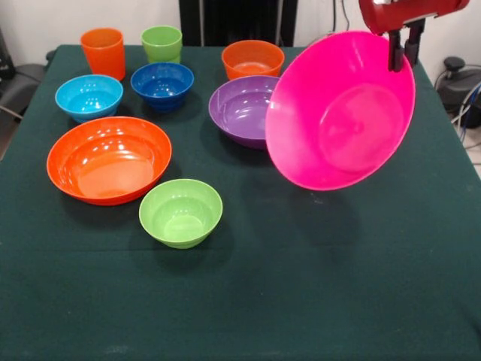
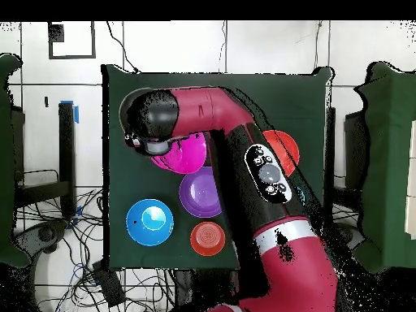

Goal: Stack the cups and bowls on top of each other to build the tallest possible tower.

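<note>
1. no tower stands yet: every bowl and cup seen on the green table [image 1: 361, 286] sits alone, none inside or on top of another.
2. in the front view the wide orange bowl [image 1: 109, 159] sits at 9 o'clock of the table, the lime-green bowl [image 1: 181, 213] near the centre, and the purple bowl [image 1: 244, 110] toward 1 o'clock.
3. along the 12 o'clock edge stand the orange cup [image 1: 104, 53], the green cup [image 1: 162, 43] and the small orange bowl [image 1: 252, 59], with the light-blue bowl [image 1: 89, 97] and dark-blue bowl [image 1: 162, 85] just in front of them.
4. the overhead view also shows a big blue bowl [image 2: 149, 221] beside the purple one.
5. the gripper [image 1: 403, 50] pinches the rim of the pink bowl [image 1: 340, 111], which hangs tilted above the table at 2 o'clock, its edge overlapping the purple bowl in the front view.
6. nearly all the stacking is judged still to do.
</note>
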